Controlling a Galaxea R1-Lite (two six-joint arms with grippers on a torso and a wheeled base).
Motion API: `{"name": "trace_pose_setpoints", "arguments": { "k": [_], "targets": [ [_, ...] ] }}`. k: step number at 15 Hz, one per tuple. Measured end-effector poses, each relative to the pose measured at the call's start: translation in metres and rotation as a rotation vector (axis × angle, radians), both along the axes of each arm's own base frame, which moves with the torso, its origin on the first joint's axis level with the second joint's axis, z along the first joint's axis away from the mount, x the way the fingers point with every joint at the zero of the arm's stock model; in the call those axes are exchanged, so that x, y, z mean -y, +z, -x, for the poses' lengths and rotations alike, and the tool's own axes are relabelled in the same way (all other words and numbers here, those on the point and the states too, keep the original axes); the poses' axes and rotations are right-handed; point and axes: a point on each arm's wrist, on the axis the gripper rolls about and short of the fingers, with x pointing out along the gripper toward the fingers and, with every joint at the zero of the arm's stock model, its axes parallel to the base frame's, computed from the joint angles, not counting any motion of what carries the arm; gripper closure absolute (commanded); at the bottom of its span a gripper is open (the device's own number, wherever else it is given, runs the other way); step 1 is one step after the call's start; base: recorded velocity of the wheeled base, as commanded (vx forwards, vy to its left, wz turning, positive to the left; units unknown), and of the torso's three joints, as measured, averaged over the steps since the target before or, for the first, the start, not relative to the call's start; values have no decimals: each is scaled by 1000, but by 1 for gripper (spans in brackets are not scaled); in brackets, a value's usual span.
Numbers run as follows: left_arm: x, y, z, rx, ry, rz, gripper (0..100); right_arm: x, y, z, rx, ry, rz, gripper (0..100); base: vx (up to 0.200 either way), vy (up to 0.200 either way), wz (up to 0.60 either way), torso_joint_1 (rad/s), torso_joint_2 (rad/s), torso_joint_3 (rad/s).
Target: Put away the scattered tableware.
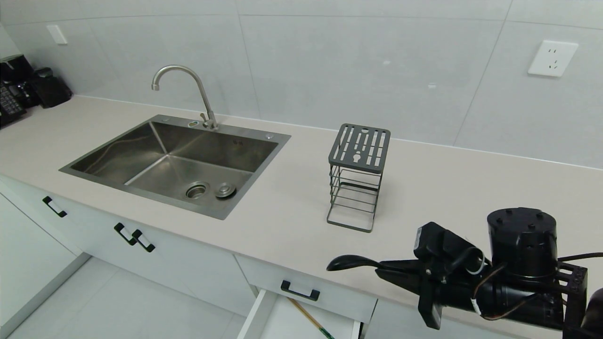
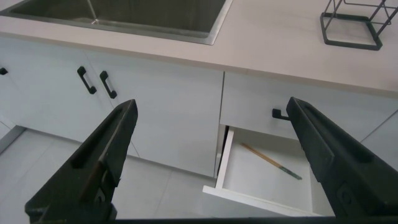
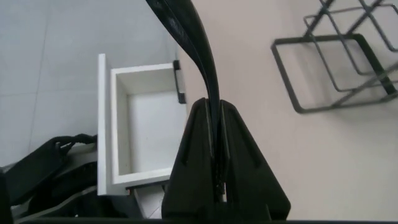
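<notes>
Here the right gripper (image 1: pixel 379 271) is clamped on the handle of a black spoon (image 1: pixel 346 262), held level above and just beside the open drawer (image 2: pixel 225 163), presumably ready to be lowered in beside the chopstick (image 2: pixel 272 161) lying inside; the left gripper (image 2: pixel 210 107), spread wide and empty, hovers in front of the drawer

I operate in a kitchen: steel sink (image 1: pixel 221 148) with tap (image 1: pixel 202 99) set into a countertop (image 1: pixel 292 202), tiled wall (image 1: pixel 353 61), white cabinets (image 1: pixel 188 268) with black handles, one open drawer (image 1: pixel 252 315).
</notes>
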Motion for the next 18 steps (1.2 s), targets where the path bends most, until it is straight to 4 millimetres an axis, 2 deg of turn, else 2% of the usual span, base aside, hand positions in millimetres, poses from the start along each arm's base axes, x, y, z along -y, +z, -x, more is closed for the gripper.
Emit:
{"name": "trace_pose_setpoints", "arguments": {
  "k": [5,10,14,18],
  "targets": [
    [0,0,0,0,0,0,0,-14,-1,7,-11,54,-5,100,0,0,0,0,0,0],
    [0,0,0,0,0,0,0,-38,4,9,-30,79,-56,100,0,0,0,0,0,0],
    [0,0,0,0,0,0,0,-55,10,11,-64,37,-129,100,0,0,0,0,0,0],
    [0,0,0,0,0,0,0,-70,11,24,-133,6,-183,100,0,0,0,0,0,0]
  ]
}}
